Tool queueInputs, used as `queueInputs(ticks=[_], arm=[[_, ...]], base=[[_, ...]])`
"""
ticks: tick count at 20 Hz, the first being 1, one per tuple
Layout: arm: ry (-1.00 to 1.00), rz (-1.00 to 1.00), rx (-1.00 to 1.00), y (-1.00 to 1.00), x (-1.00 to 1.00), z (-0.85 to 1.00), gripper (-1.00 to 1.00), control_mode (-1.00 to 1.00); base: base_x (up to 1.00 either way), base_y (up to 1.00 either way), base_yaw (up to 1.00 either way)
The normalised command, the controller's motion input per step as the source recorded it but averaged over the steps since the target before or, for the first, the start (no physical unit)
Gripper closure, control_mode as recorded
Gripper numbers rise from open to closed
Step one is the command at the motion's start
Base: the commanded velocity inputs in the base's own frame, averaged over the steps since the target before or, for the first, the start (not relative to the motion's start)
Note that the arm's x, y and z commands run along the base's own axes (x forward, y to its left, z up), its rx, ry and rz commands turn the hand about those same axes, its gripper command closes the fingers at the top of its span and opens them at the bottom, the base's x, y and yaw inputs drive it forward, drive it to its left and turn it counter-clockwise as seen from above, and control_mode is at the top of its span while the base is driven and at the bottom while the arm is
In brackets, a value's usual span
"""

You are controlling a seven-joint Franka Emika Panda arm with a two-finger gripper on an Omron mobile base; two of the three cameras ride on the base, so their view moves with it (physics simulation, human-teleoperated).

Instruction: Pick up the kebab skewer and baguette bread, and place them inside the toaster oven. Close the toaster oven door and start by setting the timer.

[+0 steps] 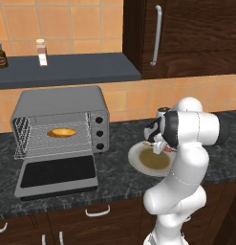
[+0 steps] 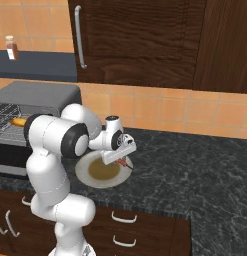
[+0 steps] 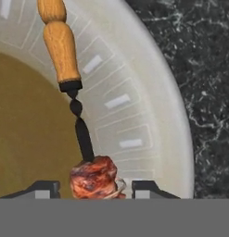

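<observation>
While the toaster oven door (image 1: pixel 57 176) lies flat & open at the front of the toaster oven (image 1: pixel 62 125), the baguette bread (image 1: pixel 61 132) sits inside on the wire rack, w/ the 3 dark knobs on the panel to its right. Over by the arm, the end effector (image 3: pixel 94 187) is down low at the plate (image 1: pixel 134 162), a pale round one w/ a brown middle, on the dark speckled surface (image 2: pixel 195 170). Seen from the hand view, its 2 dark tips stand a bit apart, one on each side of the meat on the kebab skewer (image 3: pixel 79 125), very close to it, but can't tell if they're squeezing it yet. That skewer lies on the plate's pale rim: reddish-brown chunk right btwn the tips, then a thin dark twisted rod, then a tan wood handle pointing away from the hand. Up on the dark shelf (image 1: pixel 67 69) behind the oven stand a small jar (image 1: pixel 0 55) & a bottle (image 1: pixel 41 52). A dark wood cabinet (image 2: pixel 145 40) w/ a long handle hangs above.
</observation>
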Motion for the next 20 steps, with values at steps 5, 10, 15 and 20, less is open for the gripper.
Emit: queueInputs(ticks=[5, 10, 15, 20], arm=[[0.00, 0.00, 0.00, 0.00, -0.12, -0.03, 1.00, -1.00], [0.00, 0.00, 0.00, -0.01, -0.22, 0.05, 1.00, -1.00], [0.00, 0.00, 0.00, -0.04, -0.43, 0.69, 1.00, -1.00], [0.00, 0.00, 0.00, 0.00, -0.70, 0.75, 1.00, -1.00]], base=[[0.00, 0.00, 0.00], [0.00, 0.00, 0.00], [0.00, 0.00, 0.00], [0.00, 0.00, 0.00]])
